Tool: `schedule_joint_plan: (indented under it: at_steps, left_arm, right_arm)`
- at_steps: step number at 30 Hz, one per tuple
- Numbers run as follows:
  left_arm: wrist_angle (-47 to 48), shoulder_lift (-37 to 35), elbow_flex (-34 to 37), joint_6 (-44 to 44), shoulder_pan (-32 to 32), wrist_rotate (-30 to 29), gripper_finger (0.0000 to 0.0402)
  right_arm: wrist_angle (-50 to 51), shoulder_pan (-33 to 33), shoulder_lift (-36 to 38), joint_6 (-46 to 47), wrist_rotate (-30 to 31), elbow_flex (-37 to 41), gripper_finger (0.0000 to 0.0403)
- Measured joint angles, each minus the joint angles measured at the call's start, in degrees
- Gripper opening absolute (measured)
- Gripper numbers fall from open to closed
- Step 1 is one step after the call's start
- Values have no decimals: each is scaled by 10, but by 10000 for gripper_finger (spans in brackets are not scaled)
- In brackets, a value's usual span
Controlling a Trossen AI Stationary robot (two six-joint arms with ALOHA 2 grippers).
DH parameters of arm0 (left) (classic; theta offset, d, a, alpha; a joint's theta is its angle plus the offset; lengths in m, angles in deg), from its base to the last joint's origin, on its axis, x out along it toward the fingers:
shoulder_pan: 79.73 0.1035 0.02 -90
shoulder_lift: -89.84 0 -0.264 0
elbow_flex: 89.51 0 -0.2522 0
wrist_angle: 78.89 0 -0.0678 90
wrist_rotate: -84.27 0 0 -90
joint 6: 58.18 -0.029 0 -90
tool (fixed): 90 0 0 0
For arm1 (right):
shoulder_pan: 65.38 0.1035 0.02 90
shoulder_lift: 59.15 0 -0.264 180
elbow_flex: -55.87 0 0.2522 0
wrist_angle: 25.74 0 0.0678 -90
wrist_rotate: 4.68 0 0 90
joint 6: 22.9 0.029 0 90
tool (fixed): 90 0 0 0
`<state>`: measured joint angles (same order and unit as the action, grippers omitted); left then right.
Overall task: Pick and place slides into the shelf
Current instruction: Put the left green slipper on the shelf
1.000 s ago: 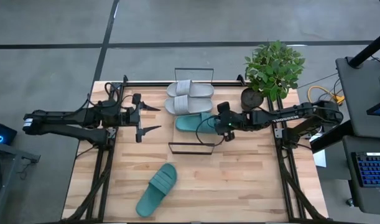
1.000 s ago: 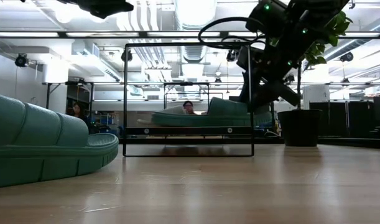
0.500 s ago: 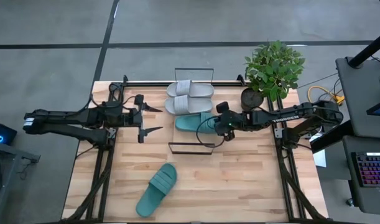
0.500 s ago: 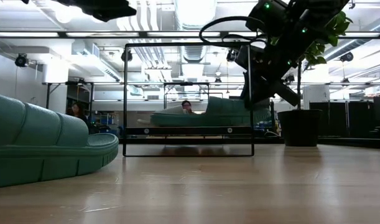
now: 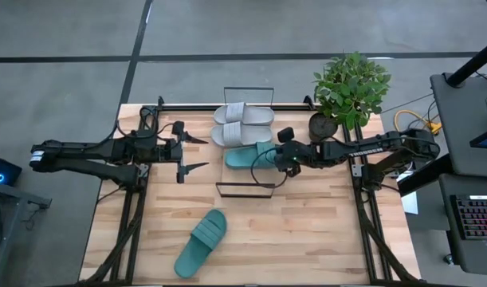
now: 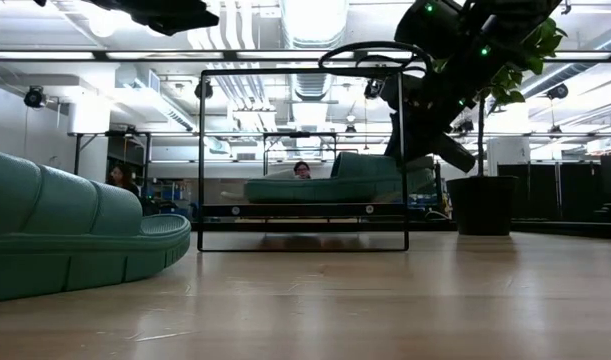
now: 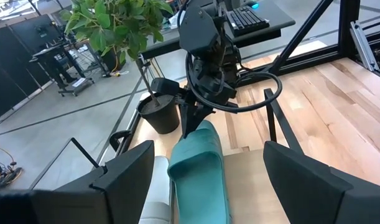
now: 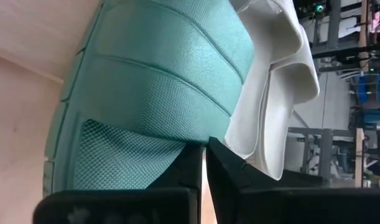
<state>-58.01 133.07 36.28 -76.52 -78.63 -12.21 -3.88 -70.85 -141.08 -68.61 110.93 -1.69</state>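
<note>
One teal-green slide (image 5: 245, 157) lies flat on the shelf (image 5: 243, 178), next to the pale grey pair (image 5: 241, 124), which rests on the same plank farther back. My right gripper (image 5: 269, 157) is shut at this slide's right end, as its own wrist view shows (image 8: 204, 155). The other teal-green slide (image 5: 202, 242) lies sole down on the table near the front edge. My left gripper (image 5: 202, 152) hangs open to the left of the shelf, with nothing between its fingers. My right gripper has its shut fingertips (image 8: 190, 158) against the teal-green slide's right end (image 8: 146, 155), by the strap's opening. The fingers slant down from the table's right. Nothing is pinched between them. The slide lies flat on the shelf's plank.
A potted plant (image 5: 351, 86) stands at the table's far right corner, close behind my right arm. The shelf's black wire frame (image 6: 201, 160) rises above the plank. Bare tabletop lies in front of the shelf and to the right of the loose slide.
My right gripper has barely moved, staying at the teal-green slide's right end. That slide still lies level on the shelf's plank. My left arm has kept still.
</note>
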Motion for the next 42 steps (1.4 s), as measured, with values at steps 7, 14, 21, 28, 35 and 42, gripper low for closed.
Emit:
schedule_joint_plan:
  at_steps: [7, 14, 21, 28, 35, 42]
  left_arm:
    - [5, 1, 0, 0, 0, 0, 286]
    - [15, 1, 0, 0, 0, 0, 286]
    - [15, 0, 0, 0, 0, 0, 286]
    - [14, 1, 0, 0, 0, 0, 286]
    - [14, 1, 0, 0, 0, 0, 286]
    - [14, 1, 0, 0, 0, 0, 286]
  right_arm:
    - [-21, -9, 0, -12, 28, 6, 9]
    - [-91, -8, 0, -24, 11, 34, 8]
    - [-135, -8, 0, -17, 10, 63, 8]
    - [-135, -8, 0, 7, -3, 69, 11]
    - [-133, -8, 0, 21, -1, 67, 45]
    - [-129, -8, 1, 18, 0, 67, 118]
